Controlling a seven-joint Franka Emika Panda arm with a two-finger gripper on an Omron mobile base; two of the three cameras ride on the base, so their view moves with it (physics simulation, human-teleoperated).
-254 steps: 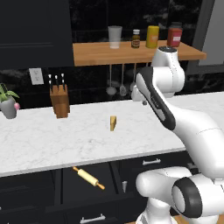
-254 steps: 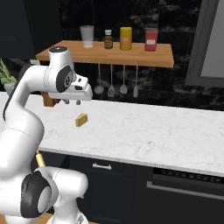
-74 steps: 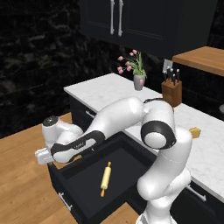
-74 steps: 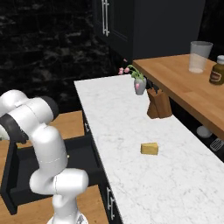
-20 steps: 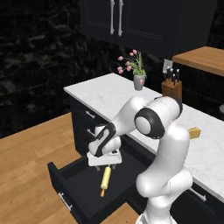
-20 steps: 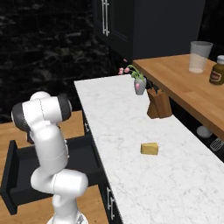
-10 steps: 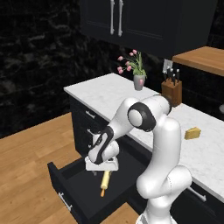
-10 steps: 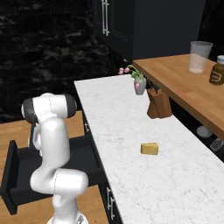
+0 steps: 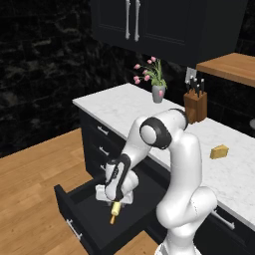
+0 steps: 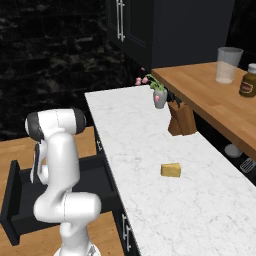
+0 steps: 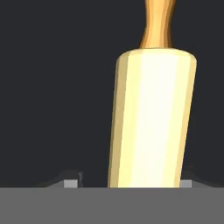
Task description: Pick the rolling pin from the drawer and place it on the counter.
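Note:
The rolling pin lies on the dark floor of the open drawer, its orange handle pointing away from the hand. In the left base view my gripper is down inside the drawer, right over the pin, of which just the near end and handle stick out below the hand. In the hand view the gripper is open and straddles the pale cylinder, one fingertip well apart from it, the other close to its edge. The white marble counter runs above the drawer.
A small yellow wedge sits mid-counter. Farther along stand a knife block and a vase of pink flowers. Narrow stacked drawers flank the open one. A wooden shelf carries a glass and a jar.
The hand has come down lower over the rolling pin and now covers most of it; the elbow has swung up and toward the counter. The pin has moved slightly.

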